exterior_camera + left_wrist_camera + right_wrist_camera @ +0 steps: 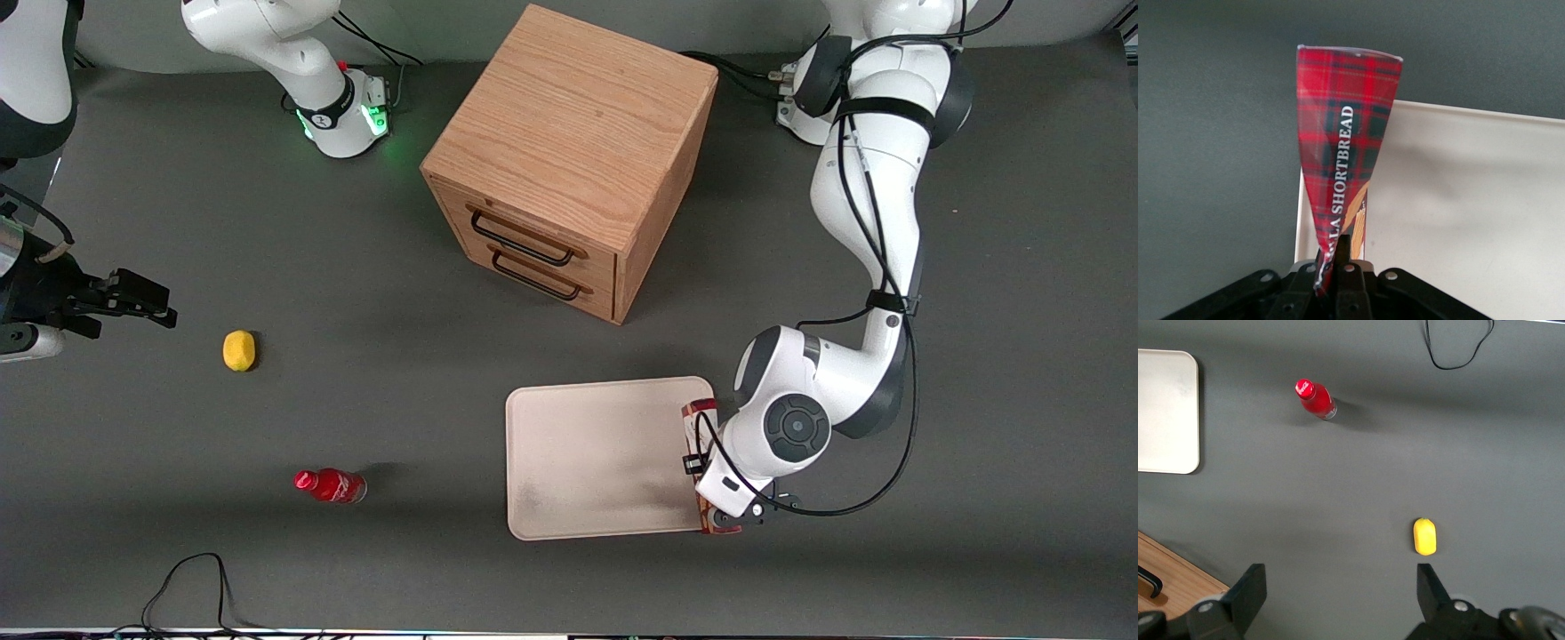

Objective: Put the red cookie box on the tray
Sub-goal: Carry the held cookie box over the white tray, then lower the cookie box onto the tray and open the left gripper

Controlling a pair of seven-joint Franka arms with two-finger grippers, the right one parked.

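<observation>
Cookie box (1341, 153) in claw (1338, 270), over tray (587, 462)

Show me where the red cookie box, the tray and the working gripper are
red cookie box (1345, 133), left wrist view, on its plaid face.
tray (596, 444), front view, on its bare floor.
gripper (1338, 267), left wrist view, at the fingertips, shut on the box's end above the tray's edge.

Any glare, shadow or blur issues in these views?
Front view: soft shadow beside the drawer cabinet, dull grey smudge on the tray, no glare. Left wrist view: red cookie box sharp, end effector close and dark. Right wrist view: evenly lit.
</observation>
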